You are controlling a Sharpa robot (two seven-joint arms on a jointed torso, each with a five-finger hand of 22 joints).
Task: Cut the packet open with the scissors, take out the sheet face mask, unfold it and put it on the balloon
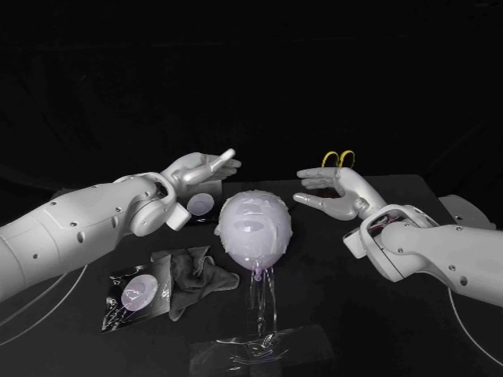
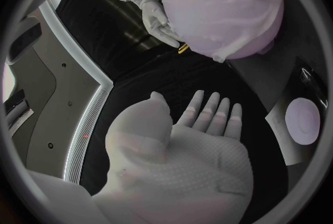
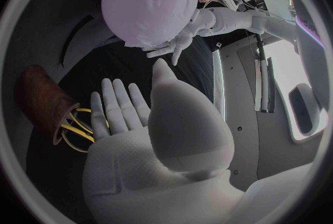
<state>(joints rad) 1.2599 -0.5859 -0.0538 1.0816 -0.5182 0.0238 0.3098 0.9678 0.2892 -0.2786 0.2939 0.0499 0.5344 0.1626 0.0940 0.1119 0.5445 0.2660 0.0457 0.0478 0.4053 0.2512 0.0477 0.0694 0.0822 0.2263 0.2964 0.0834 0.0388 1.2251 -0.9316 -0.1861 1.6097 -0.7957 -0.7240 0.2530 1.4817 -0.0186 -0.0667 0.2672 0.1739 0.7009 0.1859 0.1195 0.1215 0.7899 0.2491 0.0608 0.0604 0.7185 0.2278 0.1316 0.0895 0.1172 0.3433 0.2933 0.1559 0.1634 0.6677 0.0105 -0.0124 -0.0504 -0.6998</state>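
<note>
Sheet face mask (image 1: 251, 224) is seen draped over the balloon (image 1: 258, 265), which is held up at the middle of the black worktop (image 1: 354, 334) on a clear stand (image 1: 257, 345). The pale sheet is spread across the upper, rounded part of the balloon, and a bare lilac strip is left below it toward the neck.

The left robot hand (image 1: 203, 168) is raised just beside the balloon on its own side, apart from it; its fingers are stretched out and spread, and nothing is held in it (the left wrist view shows the flat palm with the fingers extended toward the balloon). The right robot hand (image 1: 333, 192) is placed on the opposite side, likewise wide with the fingers apart and nothing held, and a small gap is kept between it and the mask.

The scissors (image 1: 340, 159), told by their yellow handle loops, are stood behind the right robot hand in a brown holder (image 3: 41, 101). The packet (image 1: 138, 292), dark with a pale round mark, is laid flat on the worktop near the left arm, touching a crumpled grey cloth (image 1: 195, 271). A flat piece with a similar pale round mark (image 1: 200, 205) is seen just under the left wrist, beside the balloon.
</note>
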